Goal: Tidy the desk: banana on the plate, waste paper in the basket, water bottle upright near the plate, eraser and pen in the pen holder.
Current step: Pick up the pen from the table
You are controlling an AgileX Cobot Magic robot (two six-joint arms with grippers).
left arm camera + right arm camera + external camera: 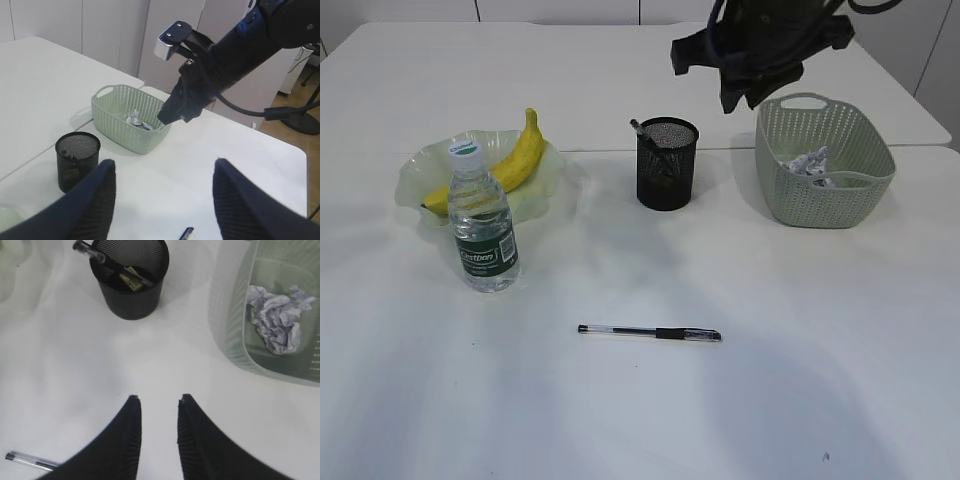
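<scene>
We see our right fingers (157, 402) released and empty, above bare table (770, 350); our left fingers (162, 175) spread wide. A pen (650, 333) lies at 6 o'clock from the pen holder (667, 165). Banana (515, 160) on plate (415, 175), water bottle (483, 220) upright beside, paper (812, 165) in basket (825, 190).

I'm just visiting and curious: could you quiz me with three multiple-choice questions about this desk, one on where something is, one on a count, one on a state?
1. Where is the banana?
A. on the plate
B. in the basket
C. beside the pen holder

2. How many pens lie loose on the table?
A. none
B. one
C. three

3. How is the water bottle?
A. lying down
B. upright, capped
C. upright, open

Answers: 1 A, it rests on the plate. 2 B, a single pen lies in front. 3 B, it stands with its cap on.
</scene>
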